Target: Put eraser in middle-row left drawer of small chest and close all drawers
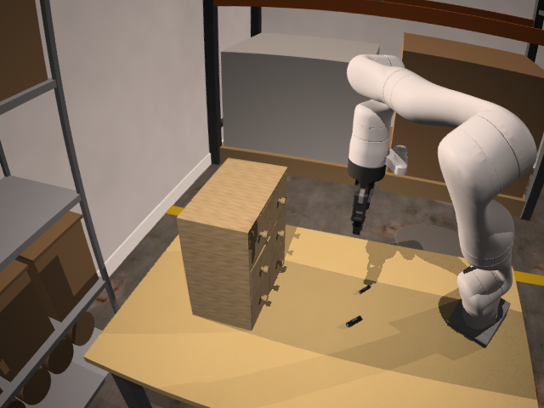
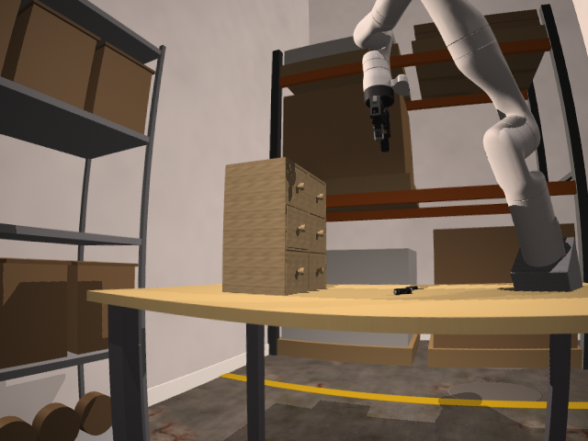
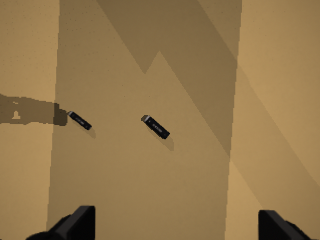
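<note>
Two small black bars lie on the table in front of the chest; I cannot tell which one is the eraser. One bar lies at the edge of the gripper's shadow. The other bar lies nearer the table's middle. The small wooden chest stands upright with three rows of two drawers. The middle row's left drawer looks pushed in. My gripper is open and empty. It hangs high above the table, roughly over the bars.
The arm's base stands at the table's right side. Shelving with brown boxes stands to the left of the table. Large crates stand behind it.
</note>
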